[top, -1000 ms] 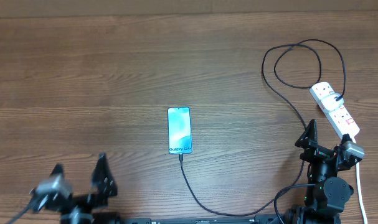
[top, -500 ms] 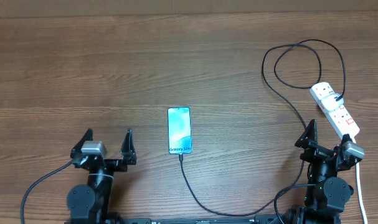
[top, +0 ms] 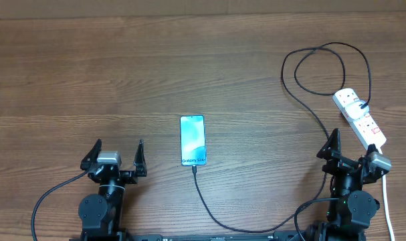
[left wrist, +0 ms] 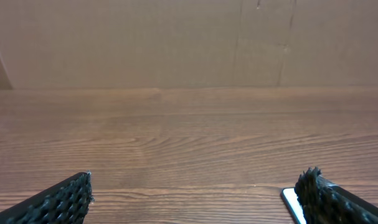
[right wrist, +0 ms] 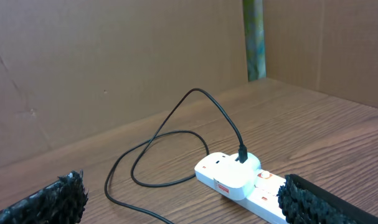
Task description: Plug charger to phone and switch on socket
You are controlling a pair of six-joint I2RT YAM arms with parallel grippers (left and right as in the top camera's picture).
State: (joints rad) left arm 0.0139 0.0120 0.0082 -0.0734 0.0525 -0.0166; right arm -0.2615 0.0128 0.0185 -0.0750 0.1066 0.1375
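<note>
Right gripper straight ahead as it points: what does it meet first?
Probably the cardboard wall at the back; the socket and charger are below its path. Depth unclear.

Phone [top: 192, 140] is lying flat mid-frame, screen up, glowing lt blue. Black charger [top: 203, 197] is running from its btm edge, looping upper rt into white socket [top: 360, 118], which is sitting diagonally at rt edge.

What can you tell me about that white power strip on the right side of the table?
The power strip is a long white plastic-looking bar lying flat and diagonal on the wooden table, near its right edge. Small red switches sit beside its outlets. The thin black charger cable is plugged into its far end, and a thick white cord leaves its near end.
</note>
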